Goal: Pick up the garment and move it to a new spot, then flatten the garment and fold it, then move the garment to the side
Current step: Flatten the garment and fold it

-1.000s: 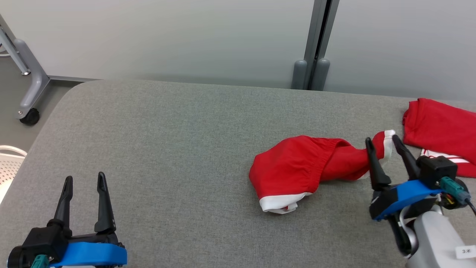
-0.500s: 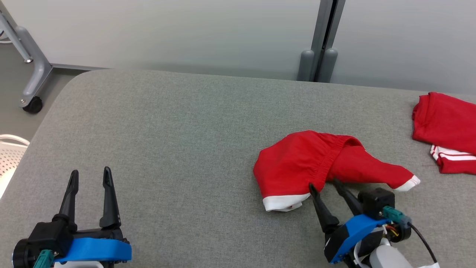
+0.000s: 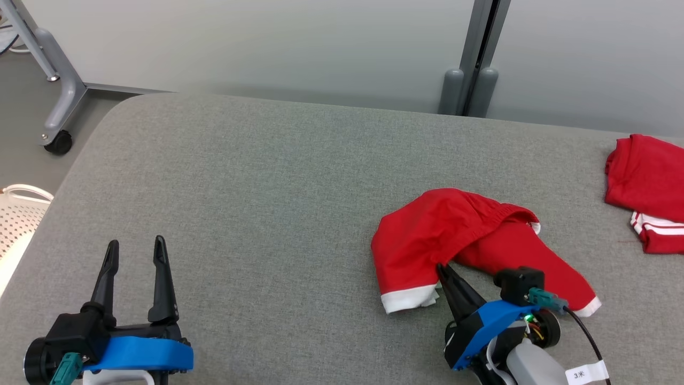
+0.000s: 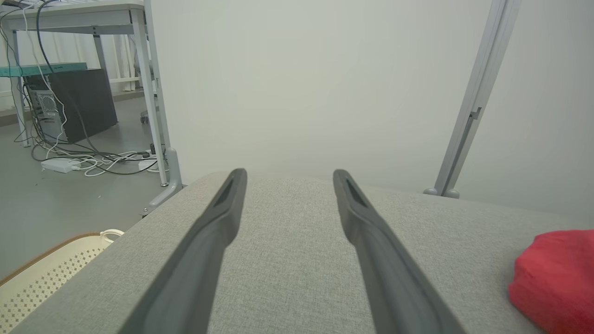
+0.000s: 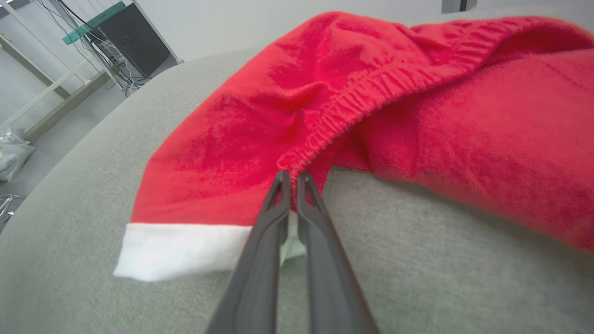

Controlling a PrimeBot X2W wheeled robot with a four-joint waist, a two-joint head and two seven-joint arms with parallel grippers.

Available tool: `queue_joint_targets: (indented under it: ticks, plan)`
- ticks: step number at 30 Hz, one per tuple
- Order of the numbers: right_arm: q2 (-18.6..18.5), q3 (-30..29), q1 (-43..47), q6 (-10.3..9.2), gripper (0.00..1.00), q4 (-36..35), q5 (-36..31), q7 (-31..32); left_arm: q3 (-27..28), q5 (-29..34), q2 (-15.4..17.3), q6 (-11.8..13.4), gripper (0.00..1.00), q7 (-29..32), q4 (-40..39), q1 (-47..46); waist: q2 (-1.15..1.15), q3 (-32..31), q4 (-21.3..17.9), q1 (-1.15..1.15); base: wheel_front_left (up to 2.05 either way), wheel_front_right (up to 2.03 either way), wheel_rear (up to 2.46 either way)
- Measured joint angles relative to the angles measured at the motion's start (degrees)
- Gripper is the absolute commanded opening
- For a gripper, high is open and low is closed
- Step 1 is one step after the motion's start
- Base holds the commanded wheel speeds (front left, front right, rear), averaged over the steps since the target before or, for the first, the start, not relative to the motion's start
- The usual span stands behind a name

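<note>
The garment is a pair of red shorts with white cuffs, lying crumpled right of centre on the grey padded table. My right gripper is at its near edge, between the two legs. In the right wrist view the gripper has its fingers drawn together, pinching the puckered elastic waistband of the garment. My left gripper hovers open over bare table at the near left, far from the cloth. In the left wrist view that gripper holds nothing, and the garment shows at the lower right.
A second red garment with white stripes lies at the table's right edge. A white perforated basket stands off the left edge, beside a grey frame leg on a caster. A grey post rises behind the table.
My right gripper let go of the garment's white-cuffed right end, came to the near edge by the waistband and closed there. That freed leg now lies flat. The left gripper stayed put; the camera shifted.
</note>
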Motion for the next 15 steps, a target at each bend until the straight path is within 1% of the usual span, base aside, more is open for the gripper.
queue_joint_targets:
  ticks: [3, 5, 10, 15]
  plan:
    - [-0.29, -0.01, -1.78, 0.00, 0.00, 0.49, -0.22, -1.87, 0.08, 0.00, 0.08, 0.00, 1.00, 0.00, 0.05, 0.01, 0.00, -0.61, 0.04, 0.00, 0.00, 0.00, 0.00]
    - [-1.51, -0.70, -2.54, 0.00, 0.00, 0.11, -0.75, -2.48, 0.16, 0.00, 0.15, 0.00, 1.00, 0.00, 0.12, 0.06, 0.00, -1.14, 0.00, 0.00, 0.00, 0.00, 0.00]
    - [-5.77, -3.81, -2.89, 0.00, 0.00, -3.75, -2.59, -3.14, 0.36, 0.00, 0.29, 0.26, 1.00, 0.00, -0.02, 0.94, 0.00, -2.45, -0.47, 0.00, 0.00, 0.00, 0.00]
    - [-11.18, -8.87, -1.44, 0.00, 0.00, -10.31, -4.99, -2.27, 0.49, -0.02, 0.31, 0.48, 1.00, -0.01, -0.55, 2.09, 0.00, -3.40, -1.21, -0.01, 0.00, 0.00, 0.00]
